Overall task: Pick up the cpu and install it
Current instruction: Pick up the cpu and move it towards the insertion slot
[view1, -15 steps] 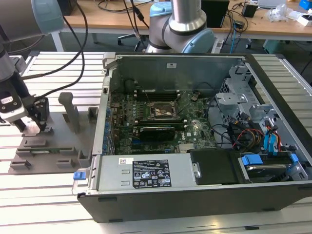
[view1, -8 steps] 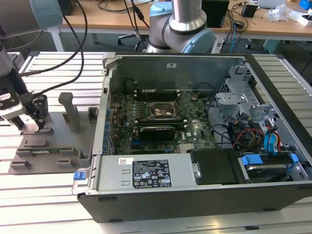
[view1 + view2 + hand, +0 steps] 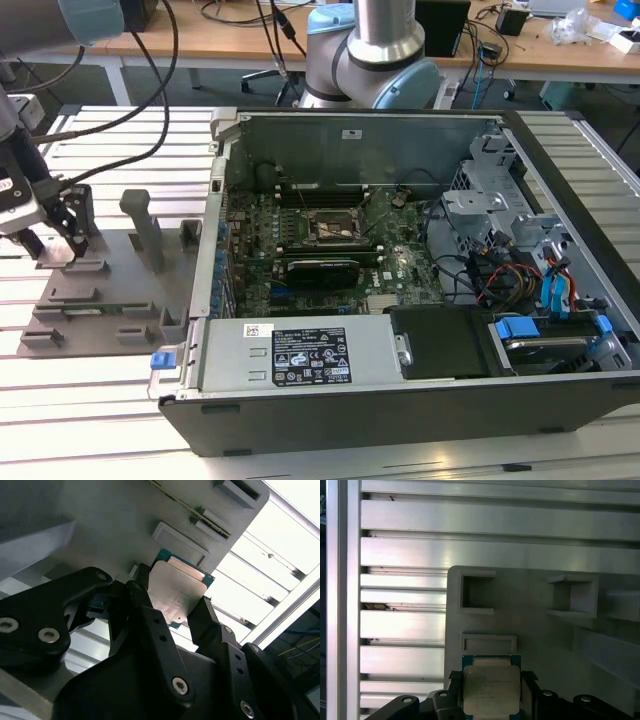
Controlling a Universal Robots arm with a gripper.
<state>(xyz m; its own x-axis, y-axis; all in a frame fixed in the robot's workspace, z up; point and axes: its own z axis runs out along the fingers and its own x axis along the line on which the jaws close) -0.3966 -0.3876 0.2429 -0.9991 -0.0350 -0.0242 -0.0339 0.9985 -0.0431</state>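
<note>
Cpu held by pincer.
Chip is clasped at two opposite edges, at grey holder plate on slatted table.

Bright light; glare whitens the table slats, perhaps overexposed.

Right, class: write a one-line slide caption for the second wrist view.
Gripper closed on the silvery cpu at the grey holder plate.

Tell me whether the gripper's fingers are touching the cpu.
Touching. In the second wrist view the fingers press against opposite edges of the cpu, with no gap visible on either side.
</note>
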